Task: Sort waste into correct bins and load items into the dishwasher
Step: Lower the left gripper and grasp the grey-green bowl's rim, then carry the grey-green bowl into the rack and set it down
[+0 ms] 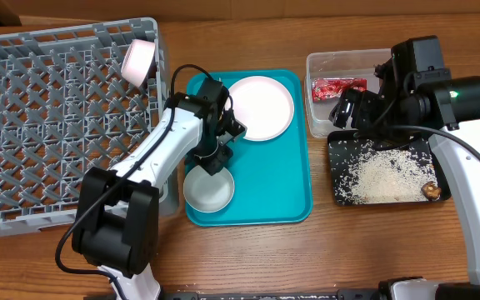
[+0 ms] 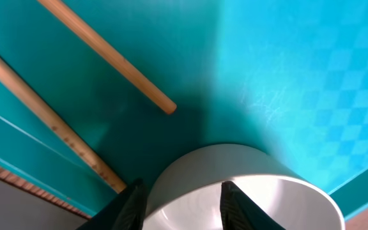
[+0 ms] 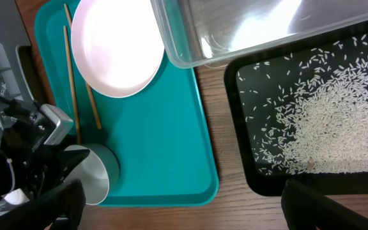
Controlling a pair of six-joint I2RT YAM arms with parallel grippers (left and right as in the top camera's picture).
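From overhead, the bowl (image 1: 209,193) is seen on the teal tray (image 1: 290,183) with the left gripper (image 1: 212,160) poised at its rim, presumably for lifting into the grey rack (image 1: 48,125). At the left wrist, that rim is straddled by the fingers (image 2: 135,206), but a firm pinch cannot be confirmed. At the right wrist, the right gripper (image 3: 190,201) is held spread and empty near the rice-strewn black tray (image 3: 230,128).
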